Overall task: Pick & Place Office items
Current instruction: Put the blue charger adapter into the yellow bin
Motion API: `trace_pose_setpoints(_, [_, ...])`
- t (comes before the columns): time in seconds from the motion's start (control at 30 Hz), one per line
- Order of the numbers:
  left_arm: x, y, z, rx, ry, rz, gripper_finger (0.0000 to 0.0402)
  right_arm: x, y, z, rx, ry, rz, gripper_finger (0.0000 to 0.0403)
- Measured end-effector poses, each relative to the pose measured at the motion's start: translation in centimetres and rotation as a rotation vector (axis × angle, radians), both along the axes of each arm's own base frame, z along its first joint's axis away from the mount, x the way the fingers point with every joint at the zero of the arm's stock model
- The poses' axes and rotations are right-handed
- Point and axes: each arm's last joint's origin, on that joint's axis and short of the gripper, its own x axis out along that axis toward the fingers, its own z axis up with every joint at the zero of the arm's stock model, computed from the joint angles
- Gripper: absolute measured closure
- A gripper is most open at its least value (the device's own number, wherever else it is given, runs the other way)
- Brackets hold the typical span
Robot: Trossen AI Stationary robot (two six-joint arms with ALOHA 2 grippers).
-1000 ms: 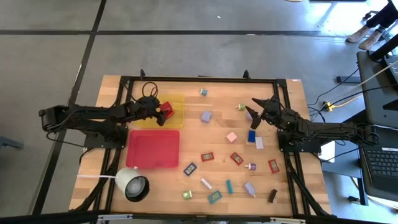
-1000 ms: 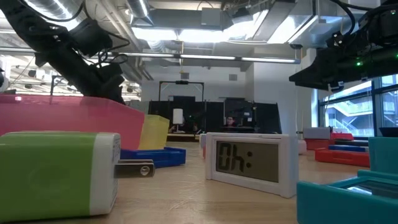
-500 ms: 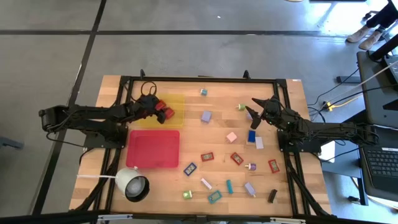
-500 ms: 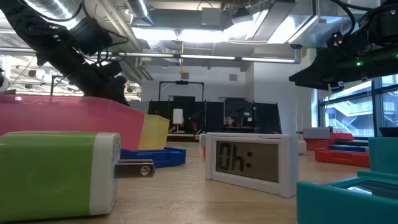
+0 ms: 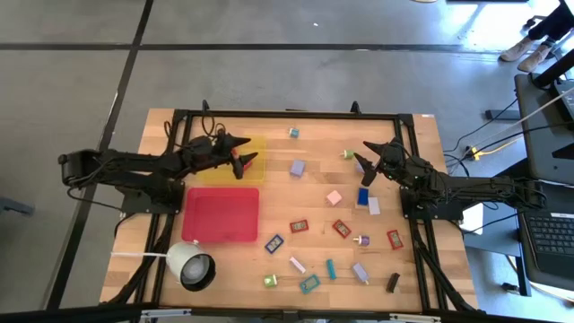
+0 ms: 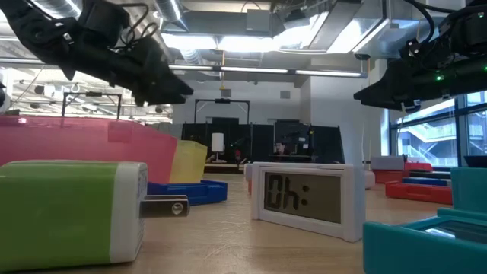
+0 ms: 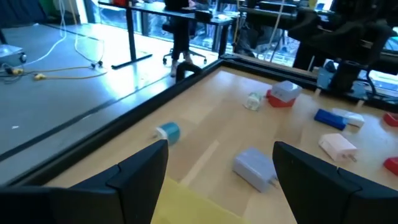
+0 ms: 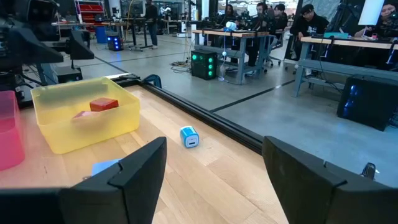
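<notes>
Red block (image 8: 103,104) lies in yellow tray (image 5: 256,167) near desk's far left corner. Left claw (image 5: 244,149) wide, empty above tray; right claw (image 5: 366,156) wide, waiting mid-desk. Next: pick another piece, maybe lilac block (image 5: 298,168).

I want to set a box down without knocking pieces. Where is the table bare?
Bare wood lies along the far edge between the yellow tray and the small blue piece, and between the red tray and the pink block. The near right half, around the teal stick, is crowded.
</notes>
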Motion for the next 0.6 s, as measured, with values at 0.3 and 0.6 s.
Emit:
trace_pose_setpoints(0.3, [4.6,-0.3,-0.5,0.002,0.05,-0.004,0.0114,0.0,0.0,0.0,0.0,0.0,0.0,0.0133])
trace_pose_setpoints(0.6, [10.7,1.1,-1.4,-0.131,0.114,-0.014,0.0114,0.0,0.0,0.0,0.0,-0.001,0.003,0.0133])
